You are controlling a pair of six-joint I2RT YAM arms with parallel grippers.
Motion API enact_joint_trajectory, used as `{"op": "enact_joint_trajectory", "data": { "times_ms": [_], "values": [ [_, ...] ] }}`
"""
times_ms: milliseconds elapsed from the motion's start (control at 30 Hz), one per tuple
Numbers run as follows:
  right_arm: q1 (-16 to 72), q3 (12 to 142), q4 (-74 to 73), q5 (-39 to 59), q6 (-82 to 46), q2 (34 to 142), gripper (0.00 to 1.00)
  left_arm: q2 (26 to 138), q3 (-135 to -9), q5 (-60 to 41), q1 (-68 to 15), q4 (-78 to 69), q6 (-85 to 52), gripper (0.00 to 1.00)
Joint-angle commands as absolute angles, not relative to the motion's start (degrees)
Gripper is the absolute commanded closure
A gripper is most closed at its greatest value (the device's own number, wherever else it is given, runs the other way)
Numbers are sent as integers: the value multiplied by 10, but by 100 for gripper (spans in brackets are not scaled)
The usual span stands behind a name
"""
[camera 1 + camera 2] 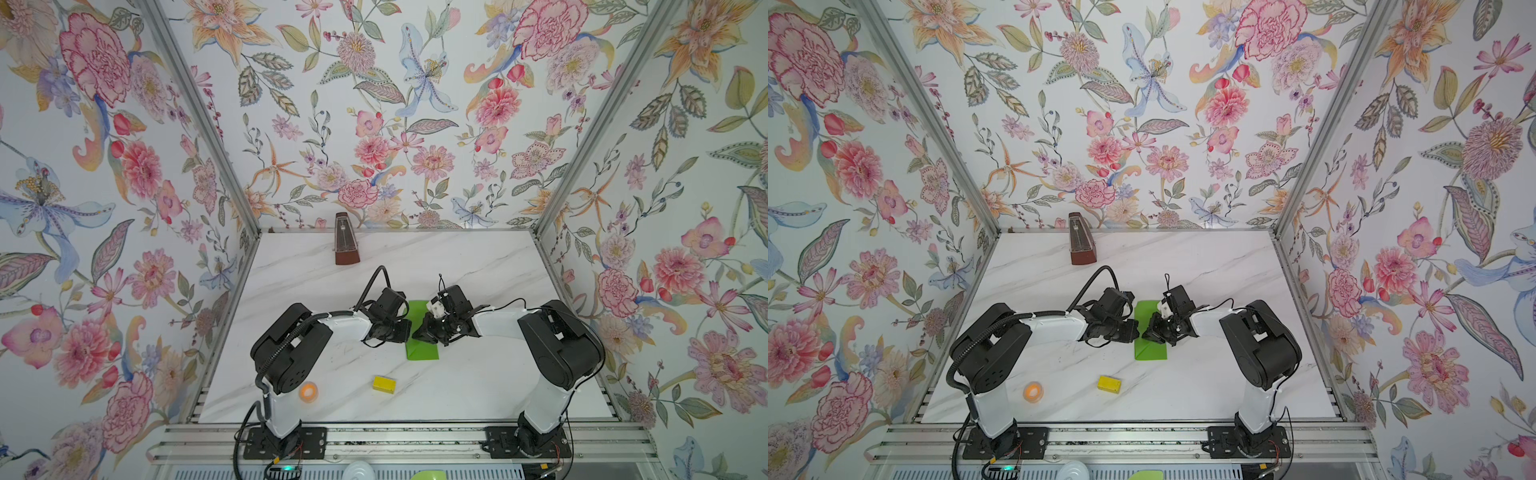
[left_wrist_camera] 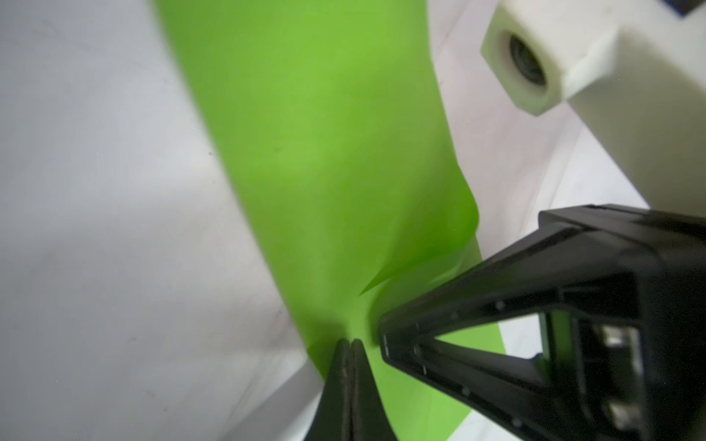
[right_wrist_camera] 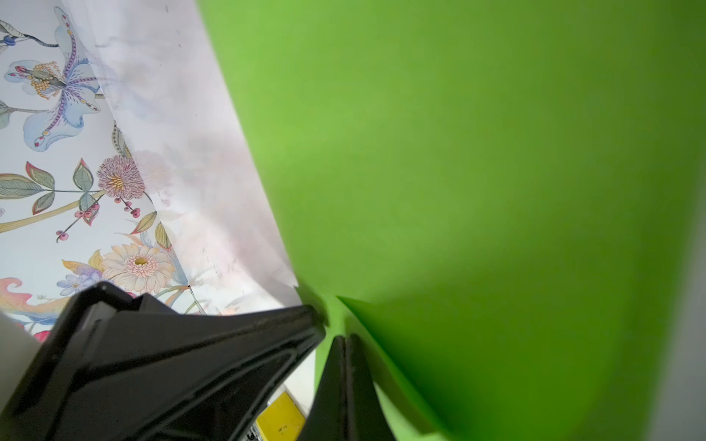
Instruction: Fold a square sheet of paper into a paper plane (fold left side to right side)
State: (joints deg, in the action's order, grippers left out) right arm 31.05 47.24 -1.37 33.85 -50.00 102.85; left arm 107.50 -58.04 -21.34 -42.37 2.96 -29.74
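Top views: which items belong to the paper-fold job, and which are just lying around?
Job: green paper, partly folded; left gripper and right gripper, both shut, tips on the paper.
Lying about: yellow block, orange roll, brown metronome.

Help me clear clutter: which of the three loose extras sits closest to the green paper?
The yellow block, just in front of the paper; the orange roll lies farther left, the brown metronome farther back.

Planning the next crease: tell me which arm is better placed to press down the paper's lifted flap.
Probably the right. The right gripper, shut, sits against the flap at its raised edge; the left gripper, also shut, rests on the paper near its border.
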Motion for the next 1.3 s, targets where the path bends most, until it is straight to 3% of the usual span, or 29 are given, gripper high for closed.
{"op": "enact_joint_trajectory", "data": {
  "times_ms": [0,600,867,1267],
  "values": [
    [308,432,34,314,-486,1023,98,1122,-566,-194,-417,107,-281,100],
    [311,347,26,359,-472,969,98,1139,-574,-201,-417,125,-262,100],
    [293,388,53,376,-446,911,97,1139,-583,-216,-417,122,-219,100],
    [283,459,61,398,-413,999,97,1142,-602,-222,-416,132,-176,100]
  ]
}}
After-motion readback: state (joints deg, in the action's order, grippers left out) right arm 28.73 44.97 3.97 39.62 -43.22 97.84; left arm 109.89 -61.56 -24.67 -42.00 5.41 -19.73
